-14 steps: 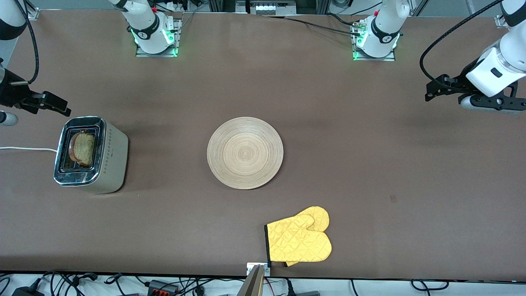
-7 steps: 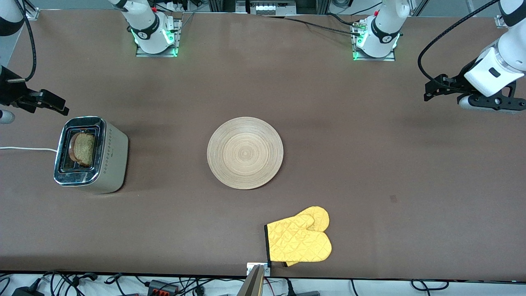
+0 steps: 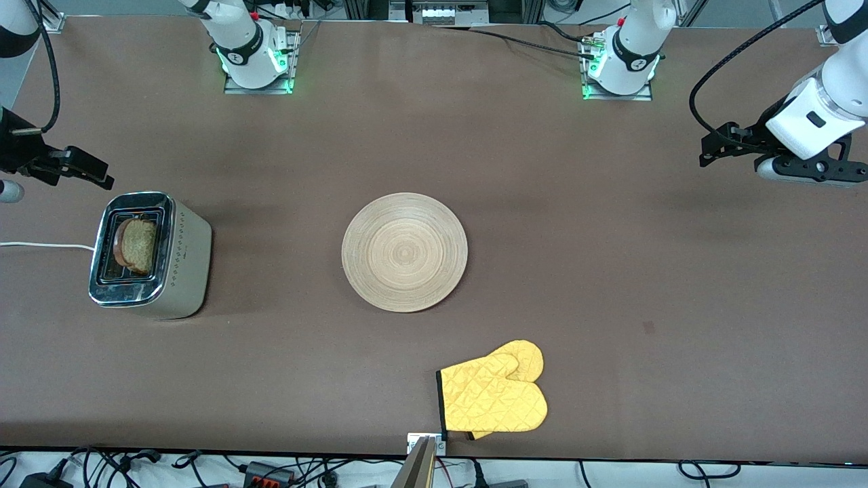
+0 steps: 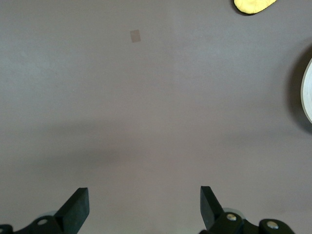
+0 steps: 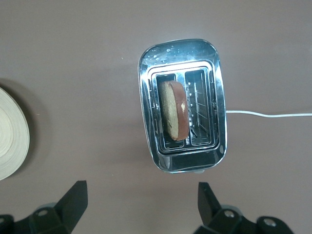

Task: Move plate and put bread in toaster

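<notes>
We see the bread (image 3: 137, 245) sitting in the toaster (image 3: 150, 255) at the right arm's end of the bench (image 3: 610, 285), plate (image 3: 404, 252) mid-bench. Left gripper (image 4: 144, 207) and right gripper (image 5: 141, 204) hang open, empty. Best we retreat clear, touching nothing.
</notes>
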Controlling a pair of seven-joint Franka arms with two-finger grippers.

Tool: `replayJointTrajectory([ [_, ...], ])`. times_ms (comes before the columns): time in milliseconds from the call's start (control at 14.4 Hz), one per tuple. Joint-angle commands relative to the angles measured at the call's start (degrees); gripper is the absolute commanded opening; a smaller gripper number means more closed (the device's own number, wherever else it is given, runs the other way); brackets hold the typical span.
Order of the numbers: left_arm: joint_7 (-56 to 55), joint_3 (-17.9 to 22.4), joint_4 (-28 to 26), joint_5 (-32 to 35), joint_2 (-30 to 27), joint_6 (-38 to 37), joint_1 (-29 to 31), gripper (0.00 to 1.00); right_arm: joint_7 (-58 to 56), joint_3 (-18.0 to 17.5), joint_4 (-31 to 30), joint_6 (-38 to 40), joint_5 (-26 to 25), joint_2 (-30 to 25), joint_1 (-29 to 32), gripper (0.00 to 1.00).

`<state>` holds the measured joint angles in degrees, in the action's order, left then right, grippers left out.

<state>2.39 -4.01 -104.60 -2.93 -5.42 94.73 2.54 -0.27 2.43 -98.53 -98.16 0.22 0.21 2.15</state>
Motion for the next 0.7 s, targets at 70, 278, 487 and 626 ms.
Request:
replayJointTrajectory([
  [70, -0.72, -0.03, 1.68, 1.44, 0.67, -0.78, -0.16, 1.00, -0.61, -1.55, -0.35, 0.86, -0.31, -1.00, 1.63, 1.00],
  [278, -0.72, -0.03, 1.68, 1.44, 0.76, -0.69, -0.16, 1.00, -0.52, -1.55, -0.35, 0.86, -0.31, -1.00, 1.01, 1.00],
  [487, -0.72, 0.06, 1.68, 1.44, 0.76, -0.69, -0.08, 1.00, -0.35, -1.55, -0.35, 1.13, -0.31, -1.00, 0.75, 1.00],
  [626, -0.72, 0.06, 1.68, 1.44, 0.67, -0.69, -0.08, 1.00, -0.26, -1.55, -0.35, 1.74, -0.31, -1.00, 0.75, 1.00],
])
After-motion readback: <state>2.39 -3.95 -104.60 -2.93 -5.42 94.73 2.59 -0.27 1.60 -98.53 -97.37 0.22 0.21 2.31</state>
